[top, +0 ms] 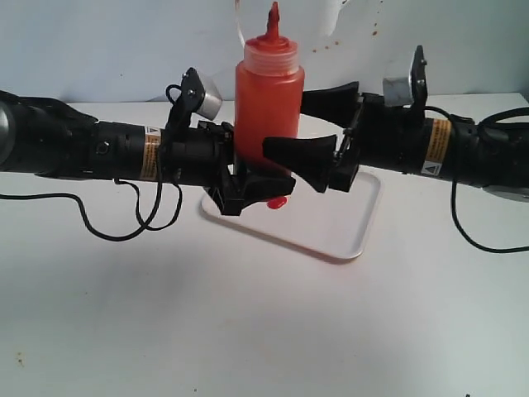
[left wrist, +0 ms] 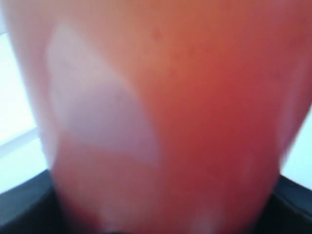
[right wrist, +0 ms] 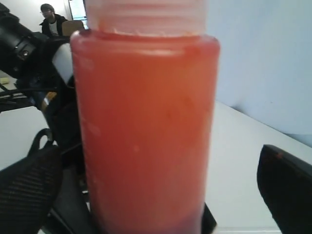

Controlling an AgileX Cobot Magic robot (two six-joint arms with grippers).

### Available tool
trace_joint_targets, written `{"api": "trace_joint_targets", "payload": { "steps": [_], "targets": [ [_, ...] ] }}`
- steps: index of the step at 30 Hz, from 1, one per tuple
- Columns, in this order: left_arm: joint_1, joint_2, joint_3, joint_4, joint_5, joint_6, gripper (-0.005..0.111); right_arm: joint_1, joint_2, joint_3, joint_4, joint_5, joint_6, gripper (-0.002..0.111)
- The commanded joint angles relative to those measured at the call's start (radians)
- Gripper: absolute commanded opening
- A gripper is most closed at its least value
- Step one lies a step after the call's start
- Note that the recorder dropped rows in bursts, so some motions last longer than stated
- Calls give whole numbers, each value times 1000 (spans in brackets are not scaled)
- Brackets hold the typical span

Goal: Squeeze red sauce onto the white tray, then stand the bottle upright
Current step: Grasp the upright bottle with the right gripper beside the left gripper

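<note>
The bottle (top: pixel 269 91) is upright over the left part of the white tray (top: pixel 355 240), with its nozzle (top: pixel 274 21) pointing straight up. That is the pose the second half of the task asks for. A small blob of red sauce (top: pixel 277 201) lies on the tray just below and in front of the bottle, so the squeezing looks done.

The left hand (top: pixel 244 178) reaches in from the left and grasps the bottle low on its body. In the left wrist view the orange-red wall fills the picture, with dark fingers at both lower corners. A low grip suits handing the bottle over, since it steadies the base and keeps the top clear.

The right hand (top: pixel 288 124) comes in from the right and is open. Its jaws are spread wide, one finger on the near side of the bottle and one on the far side. The right wrist view shows a clear gap between each finger and the bottle wall. I cannot tell from this moment why this hand is open, or whether it is the one that does the squeezing.

Both hands hide the bottle's base, but the bottle is held well above the tray. The white surface (top: pixel 248 331) around the tray looks free of sauce. The left hand should let go only once the right hand has gripped the bottle, because it would otherwise fall.
</note>
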Motion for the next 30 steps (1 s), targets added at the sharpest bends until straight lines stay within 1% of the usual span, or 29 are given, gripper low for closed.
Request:
{"api": "trace_joint_targets", "payload": {
  "steps": [1,4,6,7,10,12,15,19,22,23,30],
  "targets": [
    [-2,-2,-11,51,-35,10,0,28,-6,4,28,-16,0,105],
    [-2,-2,-11,112,-57,10,0,35,-6,4,39,-16,3,104],
    [-2,-2,-11,135,-61,10,0,37,-6,4,39,-16,3,99],
    [-2,-2,-11,137,-61,10,0,37,-6,4,37,-16,3,95],
    [-2,-2,-11,142,-75,8,0,40,-6,4,37,-16,16,78],
    [-2,-2,-11,147,-87,8,0,47,-6,4,35,-16,17,64],
    [-2,-2,-11,147,-92,10,0,62,-6,4,33,-16,17,48],
    [-2,-2,-11,147,-92,10,0,68,-6,4,39,-16,17,21],
    [-2,-2,-11,147,-92,10,0,68,-6,4,50,-16,17,4],
    [-2,-2,-11,147,-92,10,0,68,-6,4,50,-16,17,0],
    [-2,-2,-11,147,-92,10,0,68,-6,4,54,-16,17,0]
  ]
}}
